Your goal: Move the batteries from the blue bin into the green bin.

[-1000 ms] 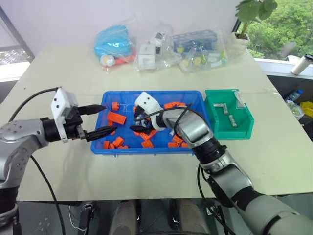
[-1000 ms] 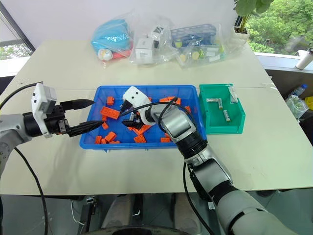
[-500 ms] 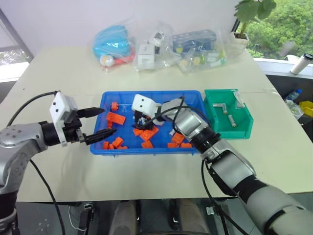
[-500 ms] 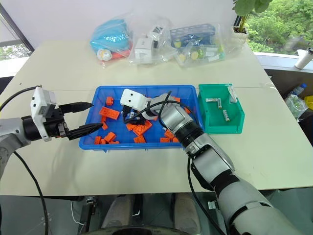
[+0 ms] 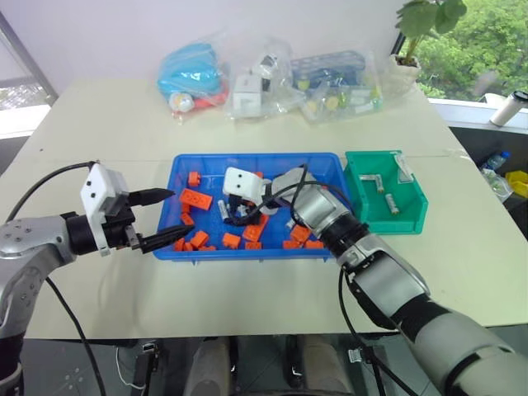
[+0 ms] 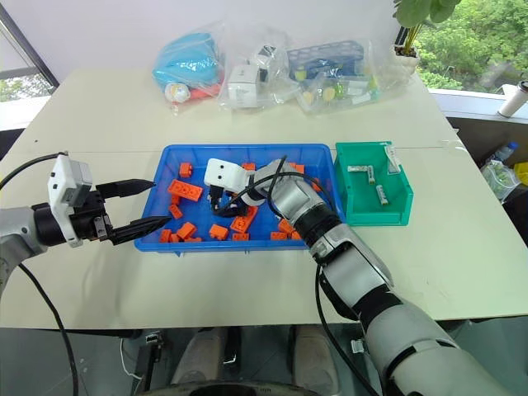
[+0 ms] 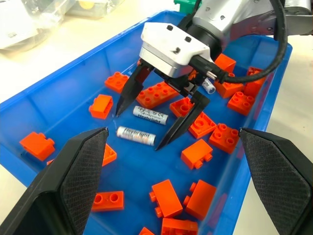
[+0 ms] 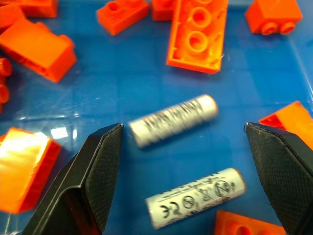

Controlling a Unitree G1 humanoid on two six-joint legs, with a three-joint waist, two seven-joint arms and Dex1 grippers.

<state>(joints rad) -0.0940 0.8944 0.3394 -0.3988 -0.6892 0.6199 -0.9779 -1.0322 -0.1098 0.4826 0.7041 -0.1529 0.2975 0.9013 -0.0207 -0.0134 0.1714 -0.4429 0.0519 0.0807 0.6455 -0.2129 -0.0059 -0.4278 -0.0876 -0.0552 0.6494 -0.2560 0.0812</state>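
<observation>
Right pincer (image 7: 146, 125) has come down into the blue bin (image 5: 326, 162) over the last second, wrist rolled so both black fingers now point down at the tray floor; a second ago it hung higher over the orange bricks (image 5: 195, 198), angled across them. Jaws wide apart, nothing between them yet

Two batteries (image 8: 172, 120) lie flat on the blue floor right under that pincer, side by side, roughly parallel, close but apart. In the left wrist view one finger stands off each end of the pair, so both cylinders sit inside the span. A third battery (image 7: 209, 84) shows further back near the right wrist, partly hidden by bricks

Left pincer (image 5: 157, 219) has drawn back slightly toward the near left corner of the blue bin; fingers spread, empty, hovering at the rim

Green bin (image 5: 412, 216) sits just beside the blue bin's right end on the worktop (image 5: 107, 132), already with a few batteries in it. Clear bags of odds and ends (image 5: 272, 78) at the far edge, untouched

Reading: approach done, grasp not yet. The span covers two cylinders; closing as placed may catch both by their ends or push one askew. Probably wants a wrist turn and a small shift to straddle one, then close, lift, carry right to the green bin
</observation>
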